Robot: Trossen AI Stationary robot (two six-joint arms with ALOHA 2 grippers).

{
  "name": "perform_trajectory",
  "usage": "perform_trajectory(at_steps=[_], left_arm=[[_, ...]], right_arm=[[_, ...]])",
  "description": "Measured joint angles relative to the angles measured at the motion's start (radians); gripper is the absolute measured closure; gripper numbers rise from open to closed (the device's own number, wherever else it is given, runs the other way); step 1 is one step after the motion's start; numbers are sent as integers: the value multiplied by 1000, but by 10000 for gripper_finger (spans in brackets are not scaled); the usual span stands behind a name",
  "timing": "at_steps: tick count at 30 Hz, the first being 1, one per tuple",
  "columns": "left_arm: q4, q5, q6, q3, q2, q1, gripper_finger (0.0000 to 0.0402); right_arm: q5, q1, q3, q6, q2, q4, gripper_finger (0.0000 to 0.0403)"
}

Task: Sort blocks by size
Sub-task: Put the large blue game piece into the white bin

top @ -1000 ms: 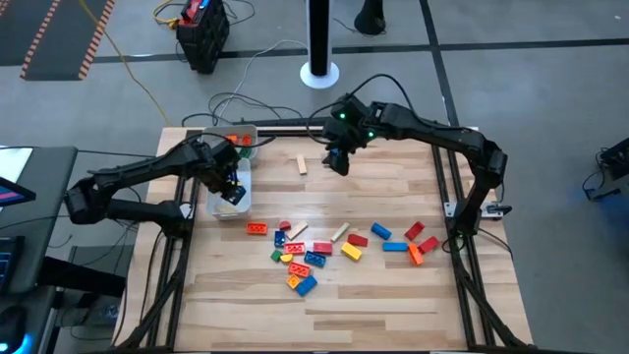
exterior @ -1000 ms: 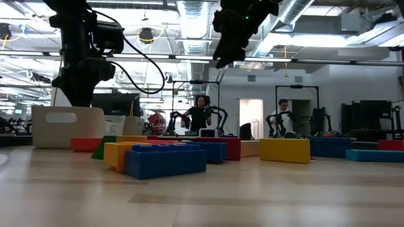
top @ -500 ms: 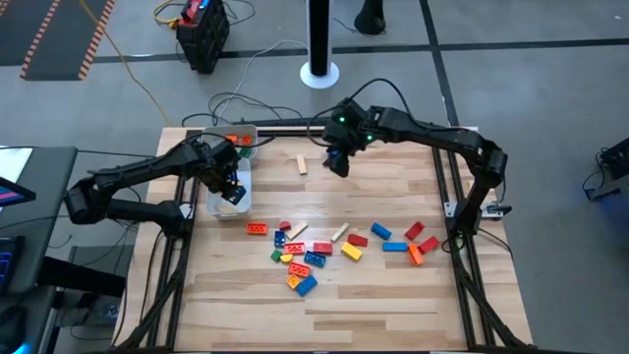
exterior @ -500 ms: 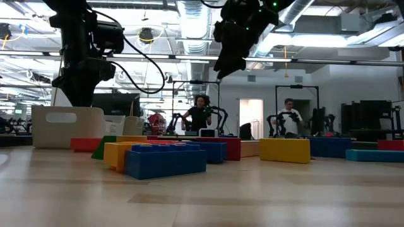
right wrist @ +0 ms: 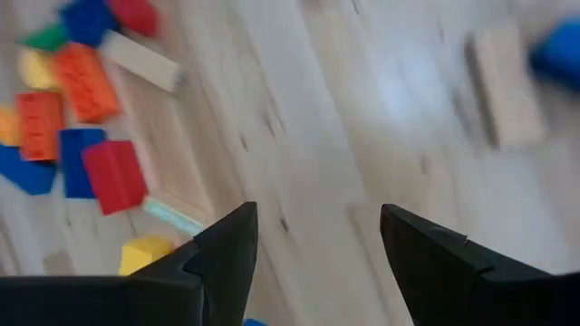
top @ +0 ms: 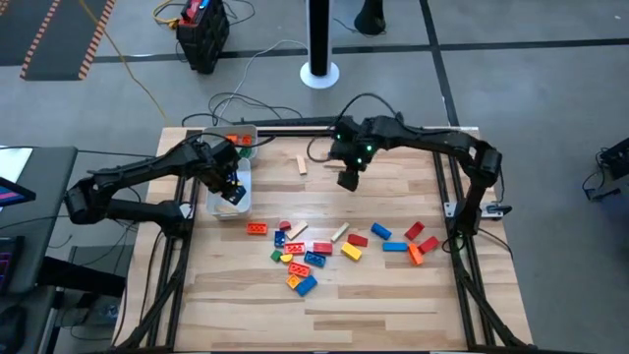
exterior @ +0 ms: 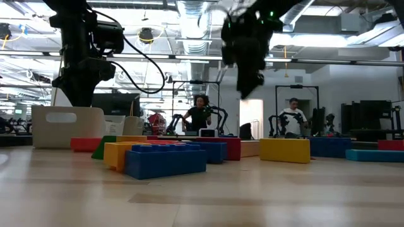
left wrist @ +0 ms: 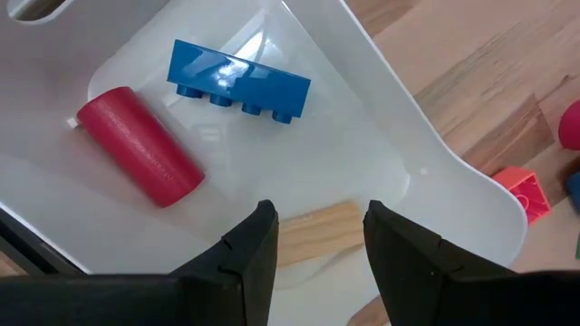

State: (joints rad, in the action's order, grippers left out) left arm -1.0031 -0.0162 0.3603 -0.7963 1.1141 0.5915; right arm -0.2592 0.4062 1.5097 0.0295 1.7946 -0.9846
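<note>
High view: the blocks point(top: 324, 251) lie scattered at lower centre of the tabletop point(top: 393, 305); the right claw point(top: 347, 179) hovers over bare wood just beyond them. Right wrist view: it gapes empty and could nudge neighbours. Left wrist view: the left claw point(left wrist: 313, 237) is open over the tray point(left wrist: 399, 163), risking a snag.

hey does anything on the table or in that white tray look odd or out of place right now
One thing stands out: the white tray under the left hand holds a red cylinder, smooth and studless, beside a blue brick and a tan block. Two tan blocks and a blue one also lie at the table's far side, apart from the main scatter.
</note>
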Motion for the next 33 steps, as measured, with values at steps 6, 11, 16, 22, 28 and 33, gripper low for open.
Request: perform_trajectory(at_steps=[6,11,16,22,28,33], left_arm=[[0,0,0,0,0,0,246],[0,-1,-6,0,0,0,246],[34,-4,26,0,0,2,247],[34,-4,5,-1,0,2,247],[34,-4,4,-1,0,2,247],[122,4,5,-1,0,2,247]], right_arm=[[-1,-65,-156,180,0,-6,143],[39,-140,-197,307,0,-27,143],[56,-198,-198,430,-4,-94,143],[141,-259,-199,436,-10,-249,143],[156,-280,-234,402,-10,-257,143],[148,-283,-315,358,-51,-190,143]])
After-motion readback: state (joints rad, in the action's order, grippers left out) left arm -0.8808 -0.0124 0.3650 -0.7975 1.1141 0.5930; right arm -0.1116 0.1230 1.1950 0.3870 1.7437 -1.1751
